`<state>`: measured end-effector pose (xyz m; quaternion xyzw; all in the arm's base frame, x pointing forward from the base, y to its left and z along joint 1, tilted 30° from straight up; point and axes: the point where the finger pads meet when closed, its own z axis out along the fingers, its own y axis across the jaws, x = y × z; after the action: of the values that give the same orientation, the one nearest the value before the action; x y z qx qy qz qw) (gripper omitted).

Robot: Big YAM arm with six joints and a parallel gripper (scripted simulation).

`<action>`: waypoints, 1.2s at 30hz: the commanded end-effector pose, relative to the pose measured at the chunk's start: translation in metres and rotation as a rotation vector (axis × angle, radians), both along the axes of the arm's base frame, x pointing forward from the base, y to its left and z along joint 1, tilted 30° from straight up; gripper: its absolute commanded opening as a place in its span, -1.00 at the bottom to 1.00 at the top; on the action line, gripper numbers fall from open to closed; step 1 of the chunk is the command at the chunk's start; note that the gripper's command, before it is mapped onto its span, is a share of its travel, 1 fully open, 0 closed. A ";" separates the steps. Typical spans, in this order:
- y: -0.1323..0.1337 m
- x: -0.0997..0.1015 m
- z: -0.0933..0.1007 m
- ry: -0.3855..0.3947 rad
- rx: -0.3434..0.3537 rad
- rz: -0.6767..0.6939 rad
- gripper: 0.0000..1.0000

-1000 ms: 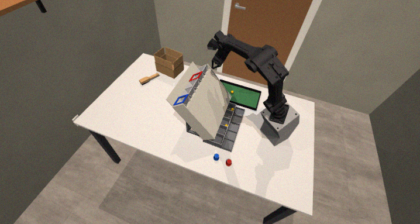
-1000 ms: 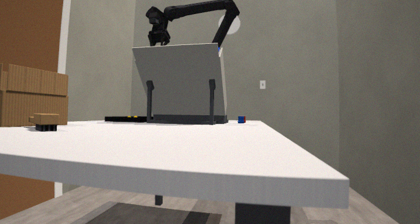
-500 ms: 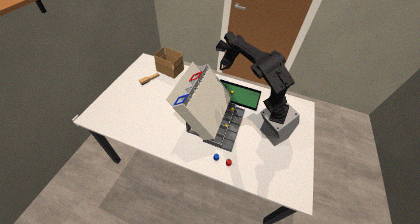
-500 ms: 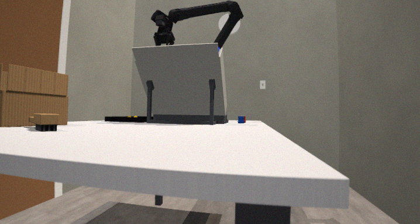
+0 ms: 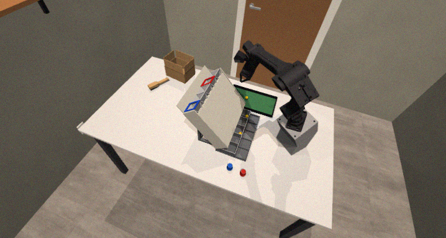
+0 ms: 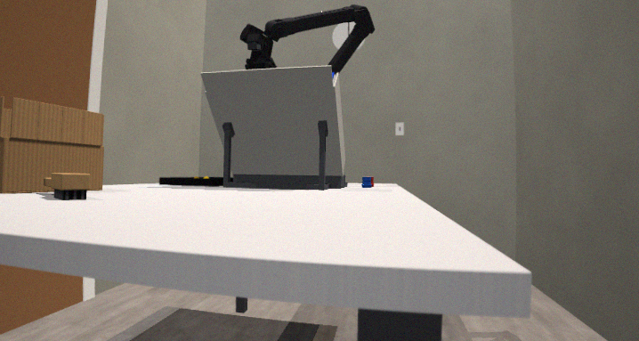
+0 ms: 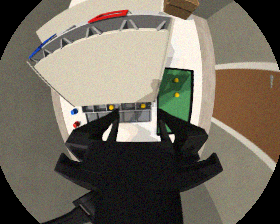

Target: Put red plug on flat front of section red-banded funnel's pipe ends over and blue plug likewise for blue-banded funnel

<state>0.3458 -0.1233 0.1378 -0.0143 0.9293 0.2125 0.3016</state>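
The tilted beige cover (image 5: 218,108) (image 6: 272,124) (image 7: 104,63) carries a red-banded funnel (image 5: 207,81) (image 7: 110,14) and a blue-banded funnel (image 5: 191,105) (image 7: 40,48) on top. Below it lies the dark sectioned tray (image 5: 246,143), with yellow marbles (image 5: 246,115) (image 5: 240,132) in two sections. The green marble tray (image 5: 261,104) (image 7: 180,106) holds two yellow marbles (image 5: 246,97). The blue plug (image 5: 230,166) (image 6: 366,182) (image 7: 74,113) and red plug (image 5: 243,172) (image 7: 76,123) stand on the table in front. My gripper (image 5: 243,77) (image 6: 259,63) (image 7: 138,112) is open and empty, high above the back of the green tray, beside the cover's top edge.
A cardboard box (image 5: 179,65) (image 6: 49,142) and a wooden brush (image 5: 158,82) (image 6: 67,184) lie at the table's far left corner. My arm's base (image 5: 295,130) stands right of the trays. A brown door is behind the table.
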 end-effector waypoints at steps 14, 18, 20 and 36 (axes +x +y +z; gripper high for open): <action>0.100 -0.059 -0.030 0.181 -0.042 0.120 0.17; 0.115 -0.071 -0.036 0.214 -0.049 0.134 0.17; 0.122 -0.077 -0.039 0.231 -0.052 0.141 0.17; 0.124 -0.080 -0.044 0.237 -0.069 0.160 0.17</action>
<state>0.2576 0.0060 0.0881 -0.0729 0.9622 0.2069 0.1613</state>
